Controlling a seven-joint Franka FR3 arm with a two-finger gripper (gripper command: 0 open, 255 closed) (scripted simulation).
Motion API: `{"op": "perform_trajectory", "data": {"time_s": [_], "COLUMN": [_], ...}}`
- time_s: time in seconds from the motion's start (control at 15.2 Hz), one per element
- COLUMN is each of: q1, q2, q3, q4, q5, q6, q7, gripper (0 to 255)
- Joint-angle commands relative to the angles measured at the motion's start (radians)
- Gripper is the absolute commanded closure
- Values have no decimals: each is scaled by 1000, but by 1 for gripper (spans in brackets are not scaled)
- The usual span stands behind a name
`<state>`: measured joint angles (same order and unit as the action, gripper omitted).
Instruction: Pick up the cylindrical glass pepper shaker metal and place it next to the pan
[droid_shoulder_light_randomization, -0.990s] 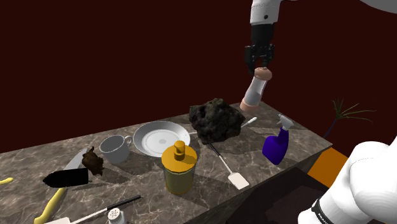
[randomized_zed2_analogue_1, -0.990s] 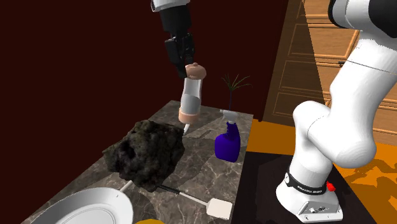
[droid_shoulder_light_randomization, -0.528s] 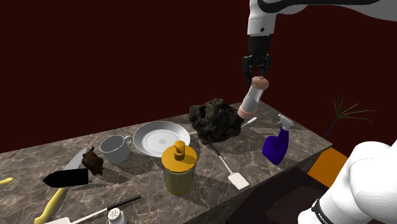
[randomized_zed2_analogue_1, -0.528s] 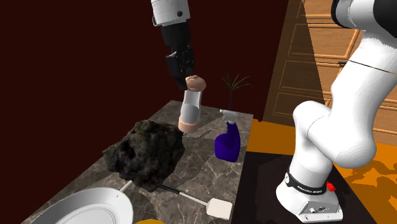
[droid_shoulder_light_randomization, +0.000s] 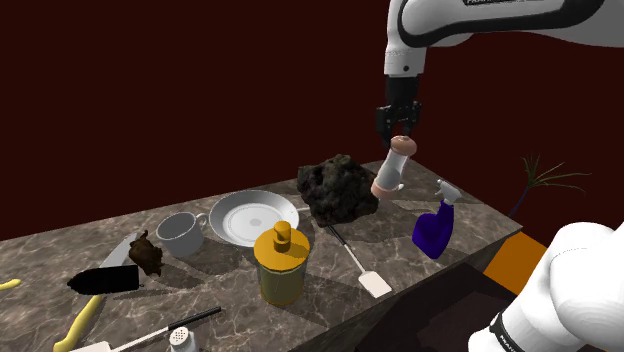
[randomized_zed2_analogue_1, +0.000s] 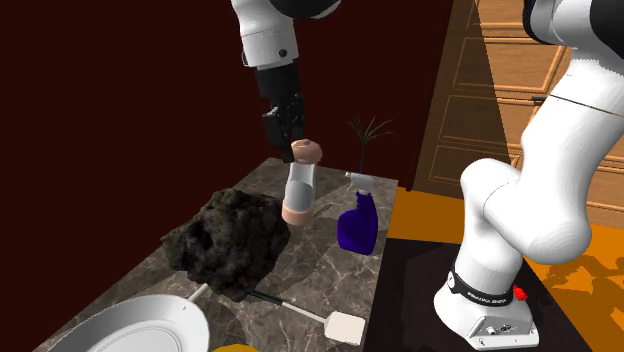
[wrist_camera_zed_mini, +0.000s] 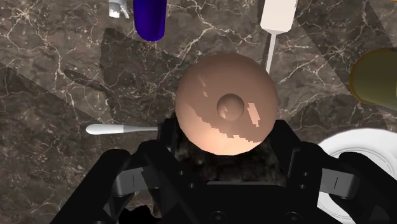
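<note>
The arm (randomized_zed2_analogue_1: 530, 190) is glossy white, built of thick rounded links with smooth, bulging joints. A black ring (randomized_zed2_analogue_1: 484, 289) with small white lettering circles the lowest link, with a small red mark (randomized_zed2_analogue_1: 520, 294) beside it. Under the ring, a pale base plate (randomized_zed2_analogue_1: 490, 328) carries a few dark screw heads. In the shoulder view the upper link (droid_shoulder_light_randomization: 480, 15) bears dark capital lettering, cut off by the edge. The white wrist narrows into a dark sleeve (droid_shoulder_light_randomization: 403, 85) and ends in an all-black gripper (droid_shoulder_light_randomization: 400, 128). In the wrist view the gripper is boxy, with grey-edged slots on its body.
</note>
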<state>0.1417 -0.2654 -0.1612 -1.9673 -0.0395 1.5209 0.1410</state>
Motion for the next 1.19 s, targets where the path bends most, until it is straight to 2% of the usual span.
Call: {"op": "perform_trajectory", "data": {"time_s": [0.0,1.12], "q1": [0,-3], "q2": [-6,13], "q3": [0,-7], "q4": [-35,-246], "q5": [-1,-2], "q6": [30,259], "q7": [1,0], "gripper": [255,255]}}
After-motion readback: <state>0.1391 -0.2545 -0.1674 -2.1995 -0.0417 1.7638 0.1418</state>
